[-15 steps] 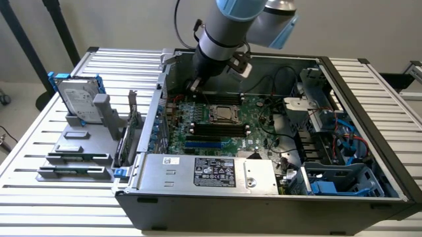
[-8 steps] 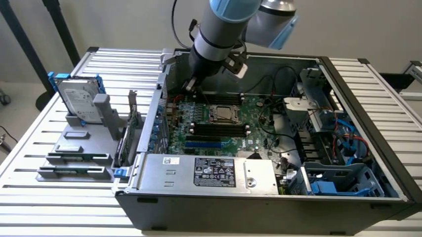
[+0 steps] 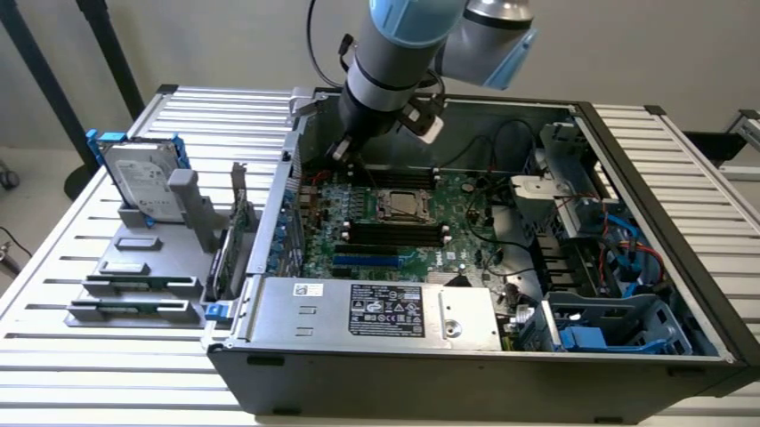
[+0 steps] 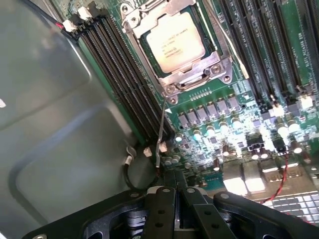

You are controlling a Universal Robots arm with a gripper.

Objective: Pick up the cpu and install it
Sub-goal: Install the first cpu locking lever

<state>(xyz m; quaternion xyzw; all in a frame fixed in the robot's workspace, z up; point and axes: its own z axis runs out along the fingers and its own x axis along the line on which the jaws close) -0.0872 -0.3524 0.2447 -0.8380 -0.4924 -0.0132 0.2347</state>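
Bench note, single moment. Your gripper was clenched: the two black fingers were pressed flat together with nothing between them.

The cpu lay ahead of the fingertips, clear of them and untouched. It sat flat in its socket on the motherboard. The print on its silver top was too small to read. The far edge of the socket frame was cut off, so I could not tell whether the frame was clamped down.

A thin metal rod ran from the socket frame back toward the fingers. Its near end was lost among small parts, and I could not tell whether it was latched.

Dark memory slots lay between the socket and the grey case wall, off to one side of the hand.

In the exterior view your arm reached down into the open computer case, and the wrist body hid the fingertips.

The hard drive stood upright outside the case, well apart from the hand.
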